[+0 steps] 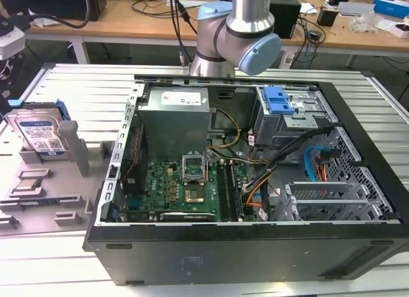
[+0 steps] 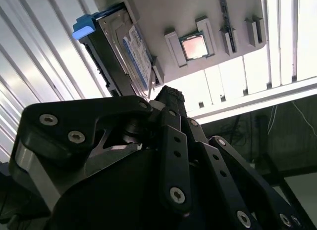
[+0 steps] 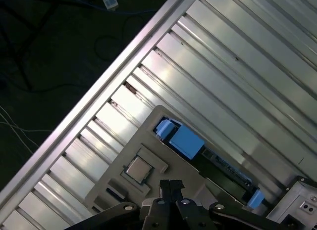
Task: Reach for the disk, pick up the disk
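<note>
Disk stands on its long edge in grey holder, long axis level; pincer closed, empty.

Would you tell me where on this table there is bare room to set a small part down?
Bare ribbed table lies between the grey fixture and the near edge, and behind the fixture, beside the case. Crowded: the fixture, with the disk, and the case's inside.

Blue-framed silver disk, standing on edge in grey holder
</note>
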`<state>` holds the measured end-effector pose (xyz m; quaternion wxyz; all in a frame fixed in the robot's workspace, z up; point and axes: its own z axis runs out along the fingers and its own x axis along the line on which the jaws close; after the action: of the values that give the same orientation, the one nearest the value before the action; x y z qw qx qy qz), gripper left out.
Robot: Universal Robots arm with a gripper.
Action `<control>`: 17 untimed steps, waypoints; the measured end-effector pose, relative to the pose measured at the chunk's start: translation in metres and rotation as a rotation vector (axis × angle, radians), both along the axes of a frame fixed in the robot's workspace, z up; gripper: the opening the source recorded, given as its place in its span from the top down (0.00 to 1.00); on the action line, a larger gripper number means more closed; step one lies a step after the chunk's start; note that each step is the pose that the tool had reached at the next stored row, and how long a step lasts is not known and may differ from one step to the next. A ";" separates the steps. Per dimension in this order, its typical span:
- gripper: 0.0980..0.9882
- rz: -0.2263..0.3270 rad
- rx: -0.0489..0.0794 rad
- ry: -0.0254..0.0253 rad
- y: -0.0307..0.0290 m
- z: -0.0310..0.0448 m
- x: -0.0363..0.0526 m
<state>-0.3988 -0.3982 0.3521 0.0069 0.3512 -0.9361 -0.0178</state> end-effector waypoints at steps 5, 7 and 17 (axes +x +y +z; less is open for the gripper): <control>0.99 0.036 0.000 0.0000 0.0000 0.0000 0.0000; 0.99 0.049 0.000 0.0000 0.0000 0.0000 0.0000; 0.99 0.146 0.000 -0.0001 0.0001 0.0000 0.0000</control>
<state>-0.3988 -0.3981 0.3521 0.0082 0.4185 -0.9080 -0.0173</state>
